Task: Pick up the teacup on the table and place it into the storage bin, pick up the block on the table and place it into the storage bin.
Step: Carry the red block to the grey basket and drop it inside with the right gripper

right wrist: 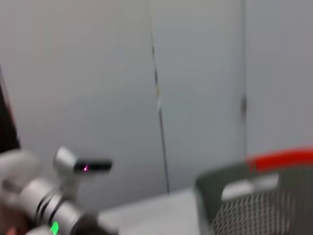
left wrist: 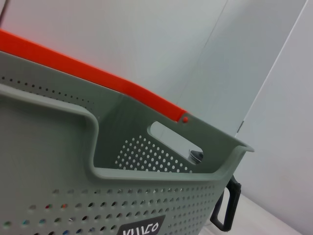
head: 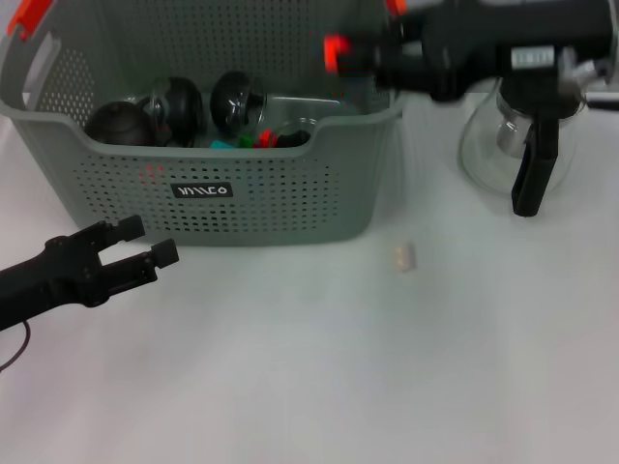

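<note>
The grey perforated storage bin (head: 290, 184) stands at the back left, and its front wall (left wrist: 49, 196) fills the lower left of the left wrist view. Three dark round vessels (head: 174, 104) lie inside it with some coloured pieces (head: 253, 140); I cannot tell which of them is the teacup. A small pale block (head: 403, 256) lies on the table just right of the bin's front corner. My left gripper (head: 147, 240) hovers open and empty in front of the bin's left half. My right gripper (head: 340, 54) reaches over the bin's right rim, with a red spot at its tip.
A glass teapot (head: 493, 145) with a black handle (head: 532, 179) stands right of the bin, under my right arm. Orange handle ends (head: 29, 19) top the bin's sides. White table spreads in front. The right wrist view shows a bin corner (right wrist: 264, 196) and the wall.
</note>
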### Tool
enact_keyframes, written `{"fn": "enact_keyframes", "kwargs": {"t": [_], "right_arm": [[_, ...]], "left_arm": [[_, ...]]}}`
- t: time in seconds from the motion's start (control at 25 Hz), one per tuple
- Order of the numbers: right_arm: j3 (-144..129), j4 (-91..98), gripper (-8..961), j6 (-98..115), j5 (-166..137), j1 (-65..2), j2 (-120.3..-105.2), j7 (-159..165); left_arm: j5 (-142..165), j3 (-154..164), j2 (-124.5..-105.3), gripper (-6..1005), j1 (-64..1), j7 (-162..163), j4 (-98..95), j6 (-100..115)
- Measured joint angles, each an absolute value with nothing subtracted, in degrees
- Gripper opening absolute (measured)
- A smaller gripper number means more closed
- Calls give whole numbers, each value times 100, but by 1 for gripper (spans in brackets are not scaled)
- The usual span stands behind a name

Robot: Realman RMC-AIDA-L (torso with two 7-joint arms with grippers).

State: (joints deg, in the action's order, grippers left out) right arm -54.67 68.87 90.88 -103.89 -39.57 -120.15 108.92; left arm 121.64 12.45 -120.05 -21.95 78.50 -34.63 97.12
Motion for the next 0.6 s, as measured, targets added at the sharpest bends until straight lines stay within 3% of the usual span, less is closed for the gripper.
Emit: {"fn": "enact_keyframes", "kwargs": {"t": [0.36,0.6], "right_arm": [[-6000,6762,235,7235,-10639,-4909,-11996,11295],[-6306,5936,76,6143,-12313,-6158,-11999,12220]], "left_arm": [[12162,1278,-12014,848,-2223,7903,-3463,9735],[12134,1283,-12015,849,-2210,7909,-3463,9761]]}}
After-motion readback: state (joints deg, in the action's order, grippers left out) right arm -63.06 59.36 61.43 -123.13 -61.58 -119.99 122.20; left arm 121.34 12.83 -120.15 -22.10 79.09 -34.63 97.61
